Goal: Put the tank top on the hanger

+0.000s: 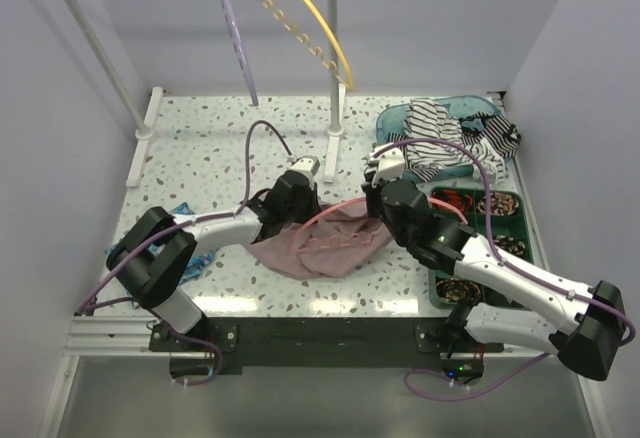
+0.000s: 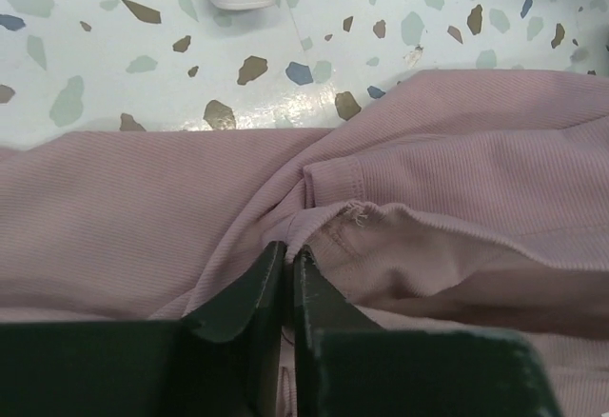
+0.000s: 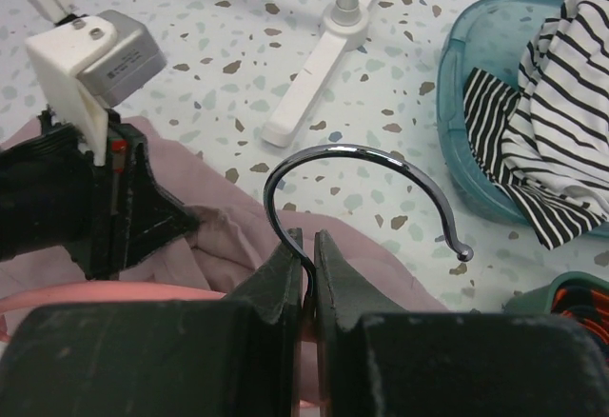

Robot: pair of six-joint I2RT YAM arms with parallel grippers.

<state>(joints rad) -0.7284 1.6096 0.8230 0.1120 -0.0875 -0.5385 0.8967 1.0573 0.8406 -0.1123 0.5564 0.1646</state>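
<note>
mauve ribbed fabric, the tank top (image 1: 325, 243), lies crumpled on the speckled table (image 1: 200, 138) just 6 o'clock of centre in the overhead view, between the two arms. the left gripper (image 2: 287, 250) is closed to a thin slit on a fold beside a hemmed edge, at the garment's 10 o'clock side; the hold looks shallow, tips only. the right gripper (image 3: 306, 246) is clamped on the stem of the metal hook (image 3: 362, 155) of the coral hanger (image 1: 330, 215), at the garment's 2 o'clock side. the hoop lies across the cloth; whether it passes inside the garment cannot be told. judgement: the top is light and limp and will sag and bunch, so an opening needs holding by a hem or strap seam, where doubled stitching gives the pads some bite. the hanger is thin, stiff and smooth; its hook may twist in the jaws. the striped garment (image 1: 440, 138) at 2 o'clock is not involved.
</note>
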